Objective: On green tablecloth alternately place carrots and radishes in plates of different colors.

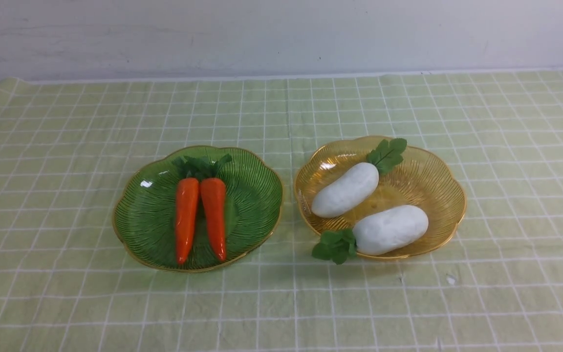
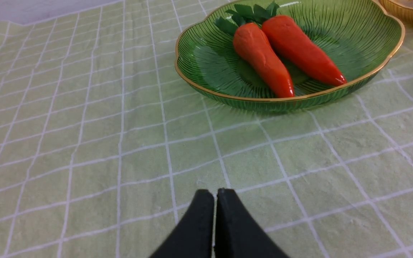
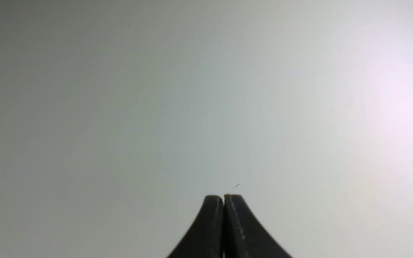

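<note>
Two orange carrots (image 1: 186, 217) (image 1: 214, 215) lie side by side in the green plate (image 1: 257, 195) on the green tablecloth (image 1: 66, 146), leafy tops toward the back. Two white radishes (image 1: 346, 189) (image 1: 391, 229) lie in the amber plate (image 1: 433, 181) to its right, one leaf tuft hanging over the front rim. Neither arm shows in the front view. In the left wrist view my left gripper (image 2: 216, 191) is shut and empty above the cloth, short of the green plate (image 2: 206, 64) with both carrots (image 2: 264, 57) (image 2: 299, 48). My right gripper (image 3: 223, 197) is shut and empty before a blank pale surface.
A pale wall (image 1: 281, 34) runs behind the cloth's far edge. A sliver of the amber plate's rim (image 2: 407, 14) shows beside the green plate in the left wrist view. Cloth lies bare round both plates.
</note>
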Robot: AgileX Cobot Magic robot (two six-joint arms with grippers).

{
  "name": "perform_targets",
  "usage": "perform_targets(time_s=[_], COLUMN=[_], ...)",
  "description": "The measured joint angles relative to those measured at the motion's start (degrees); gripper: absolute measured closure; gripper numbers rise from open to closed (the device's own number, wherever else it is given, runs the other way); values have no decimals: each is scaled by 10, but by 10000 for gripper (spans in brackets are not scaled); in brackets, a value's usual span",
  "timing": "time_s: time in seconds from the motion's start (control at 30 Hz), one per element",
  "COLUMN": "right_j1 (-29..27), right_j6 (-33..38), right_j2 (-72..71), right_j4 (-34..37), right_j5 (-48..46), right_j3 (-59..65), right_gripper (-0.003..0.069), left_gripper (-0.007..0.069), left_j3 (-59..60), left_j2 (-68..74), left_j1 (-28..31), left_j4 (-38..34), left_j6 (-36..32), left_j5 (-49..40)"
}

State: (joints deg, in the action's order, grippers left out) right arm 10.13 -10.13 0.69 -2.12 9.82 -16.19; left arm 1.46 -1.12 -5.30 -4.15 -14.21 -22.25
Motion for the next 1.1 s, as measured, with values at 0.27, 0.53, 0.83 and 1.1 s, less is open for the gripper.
perform_targets(time_s=[0.27, 0.53, 0.83, 1.1], right_j1=[-1, -90, -130, -130], right_j6=[80, 126, 79, 75], right_j2=[-7, -15, -15, -15], right_j4=[-24, -38, -19, -19], right_j5=[-73, -289, -320, -320], right_j3=[3, 109, 173, 173], right_gripper=[674, 674, 674, 674], left_gripper=[632, 632, 632, 632], left_j3=[0, 0, 0, 0], left_j2=[0, 0, 0, 0], left_j1=[0, 0, 0, 0], left_j4=[0, 0, 0, 0], left_j6=[0, 0, 0, 0], left_j5=[0, 0, 1, 1])
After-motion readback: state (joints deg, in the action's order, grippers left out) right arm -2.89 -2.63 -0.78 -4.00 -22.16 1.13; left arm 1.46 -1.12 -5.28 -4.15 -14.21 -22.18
